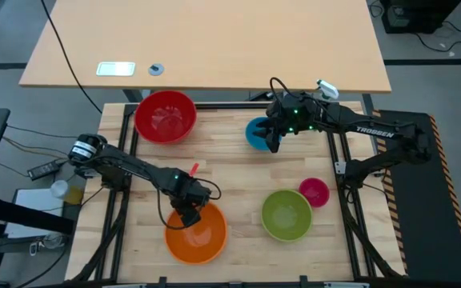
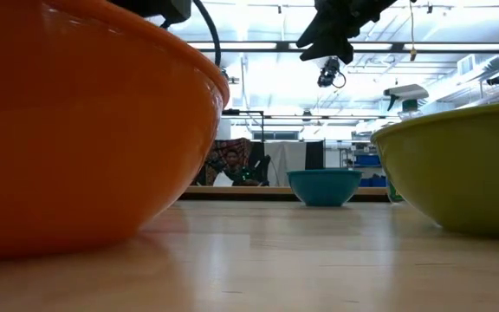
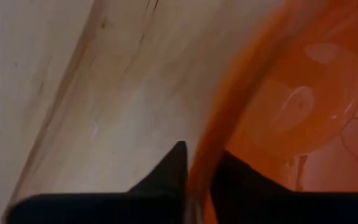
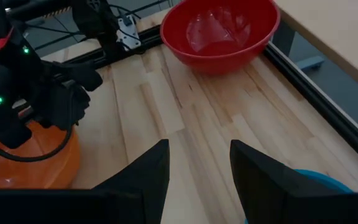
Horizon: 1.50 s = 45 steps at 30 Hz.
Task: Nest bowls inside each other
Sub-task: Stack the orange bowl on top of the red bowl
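Note:
The orange bowl [image 1: 196, 234] sits on its base near the table's front edge. My left gripper [image 3: 197, 168] stands over its far-left rim and is shut on it. The blue bowl [image 1: 256, 134] rests at the far middle, and my right gripper [image 4: 197, 168] hovers open high above it, with nothing between its fingers. The red bowl [image 1: 165, 116] stands at the far left. The lime green bowl [image 1: 286, 214] and the small pink bowl [image 1: 314, 192] stand apart at the near right. My left gripper has the orange bowl's rim [image 3: 201, 155] on the bowl's far-left side, with one finger [image 3: 166, 174] outside the wall and the other inside the hollow. The fingers come from above, pointing down. The bowl's base rests on the table [image 2: 258, 260], upright.
Bare wood lies in the table's middle between the bowls [image 1: 230, 176]. A black frame rail [image 1: 126, 136] runs round the table. A clear bottle [image 1: 66, 190] stands off the table to the left. A tan desk [image 1: 214, 40] lies beyond the far edge.

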Available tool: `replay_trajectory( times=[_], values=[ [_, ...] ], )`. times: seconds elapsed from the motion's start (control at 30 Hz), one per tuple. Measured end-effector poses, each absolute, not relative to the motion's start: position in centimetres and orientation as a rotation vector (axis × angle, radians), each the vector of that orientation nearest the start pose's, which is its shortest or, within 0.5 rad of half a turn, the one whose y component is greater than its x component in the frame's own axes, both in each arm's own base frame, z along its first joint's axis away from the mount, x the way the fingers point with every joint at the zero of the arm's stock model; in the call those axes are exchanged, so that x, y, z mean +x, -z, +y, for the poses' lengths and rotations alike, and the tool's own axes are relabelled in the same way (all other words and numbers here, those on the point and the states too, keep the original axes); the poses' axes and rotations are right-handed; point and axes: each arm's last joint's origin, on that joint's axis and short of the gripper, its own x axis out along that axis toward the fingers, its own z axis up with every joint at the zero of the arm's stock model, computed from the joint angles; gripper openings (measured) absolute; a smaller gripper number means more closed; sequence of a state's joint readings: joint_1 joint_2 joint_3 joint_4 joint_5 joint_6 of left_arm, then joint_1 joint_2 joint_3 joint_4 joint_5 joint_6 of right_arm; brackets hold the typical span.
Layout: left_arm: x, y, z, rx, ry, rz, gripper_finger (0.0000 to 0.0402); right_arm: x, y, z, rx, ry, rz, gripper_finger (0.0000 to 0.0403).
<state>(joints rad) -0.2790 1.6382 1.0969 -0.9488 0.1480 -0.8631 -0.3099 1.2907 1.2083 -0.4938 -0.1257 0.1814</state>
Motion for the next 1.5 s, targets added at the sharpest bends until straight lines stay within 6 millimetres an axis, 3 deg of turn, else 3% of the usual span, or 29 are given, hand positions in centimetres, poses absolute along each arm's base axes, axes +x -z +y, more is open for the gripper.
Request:
replay_trajectory(
  times=[0.1,0.3,0.47,0.73,0.97,1.2,1.3,1.5],
  values=[
    [27.5,-19.9,-8.4,-0.624,-0.308,1.526,0.0012,26.5,-34.4,-8.1,0.300,0.230,0.547,0.0176],
    [27.3,-20.2,-8.0,-0.671,-0.341,1.526,0.0009,26.6,-34.5,-8.1,0.301,0.219,0.536,0.0176],
    [26.9,-22.5,-6.0,-0.680,-0.441,1.442,0.0006,26.7,-34.6,-7.9,0.314,0.195,0.522,0.0176],
    [24.1,-28.1,0.6,-0.667,-0.615,1.337,0.0005,26.8,-34.7,-7.5,0.348,0.189,0.518,0.0176],
    [20.2,-32.0,7.7,-0.682,-0.772,1.179,0.0004,26.8,-34.7,-7.5,0.349,0.189,0.518,0.0176],
    [17.0,-35.7,12.9,-0.625,-0.907,1.060,0.0004,26.8,-34.7,-7.5,0.334,0.182,0.519,0.0176],
    [15.9,-36.2,15.2,-0.589,-0.968,1.069,0.0004,26.9,-34.8,-7.5,0.328,0.182,0.501,0.0176],
    [13.1,-34.6,20.1,-0.591,-1.030,1.194,0.0004,27.1,-35.2,-7.7,0.323,0.224,0.450,0.0176]
  ],
)
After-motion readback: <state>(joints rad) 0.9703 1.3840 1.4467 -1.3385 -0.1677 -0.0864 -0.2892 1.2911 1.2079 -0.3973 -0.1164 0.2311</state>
